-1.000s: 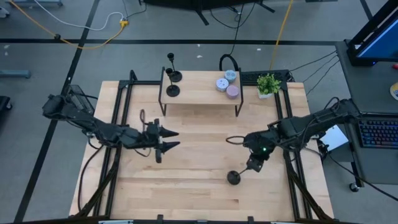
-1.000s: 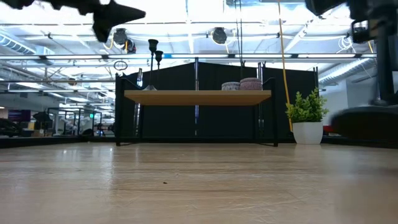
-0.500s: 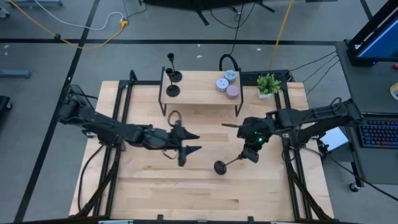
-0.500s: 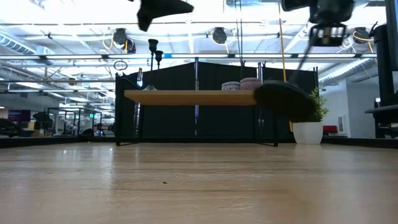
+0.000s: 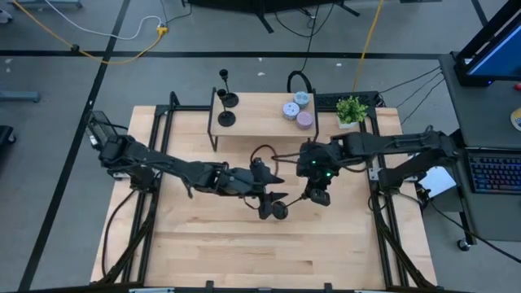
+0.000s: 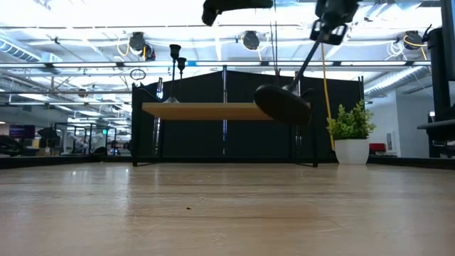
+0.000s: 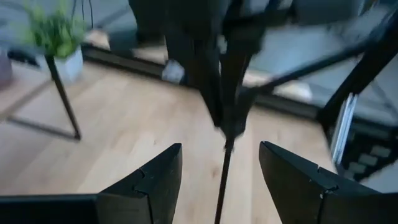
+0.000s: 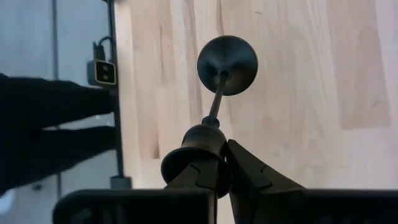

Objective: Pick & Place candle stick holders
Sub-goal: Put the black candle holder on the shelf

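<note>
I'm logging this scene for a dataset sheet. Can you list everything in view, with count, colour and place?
Candle stick holder in the air: one, black, held by its top end above the table's middle, base hanging toward the left gripper.
Candle stick holders on the shelf: two, black, upright at its left end.
Shelf: one, wooden top on black legs, at the table's far edge.
Round pucks: three, pastel, clustered on the shelf's right part.
Potted plant: one, green in a white pot, far right corner.
Table: one, light wood.
Left gripper: open, beside the held holder's base.
Right gripper: shut on the holder's top.
</note>
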Robot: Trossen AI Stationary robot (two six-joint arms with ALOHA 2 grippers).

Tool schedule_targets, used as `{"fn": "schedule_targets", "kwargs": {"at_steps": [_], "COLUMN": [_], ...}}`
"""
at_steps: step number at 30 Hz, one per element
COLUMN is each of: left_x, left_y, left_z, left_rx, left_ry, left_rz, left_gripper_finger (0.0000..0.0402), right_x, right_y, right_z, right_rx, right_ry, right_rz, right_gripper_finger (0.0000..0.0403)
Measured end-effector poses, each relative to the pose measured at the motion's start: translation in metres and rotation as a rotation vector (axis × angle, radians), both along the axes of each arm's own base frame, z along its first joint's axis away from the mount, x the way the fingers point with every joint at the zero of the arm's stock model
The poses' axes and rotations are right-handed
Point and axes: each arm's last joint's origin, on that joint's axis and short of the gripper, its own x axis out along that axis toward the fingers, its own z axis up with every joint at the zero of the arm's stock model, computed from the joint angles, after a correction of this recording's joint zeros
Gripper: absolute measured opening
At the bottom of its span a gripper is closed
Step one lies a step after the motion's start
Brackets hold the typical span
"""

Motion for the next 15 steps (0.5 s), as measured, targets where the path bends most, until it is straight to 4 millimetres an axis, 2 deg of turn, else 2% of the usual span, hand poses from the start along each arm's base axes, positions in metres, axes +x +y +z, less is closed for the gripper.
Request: {"fn": "schedule_targets", "kwargs": {"at_steps": [6, 15], "left_x": [0.015, 0.019], "left_y": [-0.002, -0.003], "left_z": [-0.009, -0.016], "left_rx": [-0.038, -0.103], "left_ry": [0.087, 0.092], "left_rz": [-0.025, -0.002], "left_gripper_finger": [0.0221, 0.0221], "right_x": [0.020, 0.028], "right_y": [0.000, 0.000], "right_z": [0.011, 0.023], "right_rx": [-0.045, -0.069], "right_ry": [-0.069, -0.157], "right_rz": [0.080, 0.110], "right_gripper_finger": [0.0006, 0.0006]}}
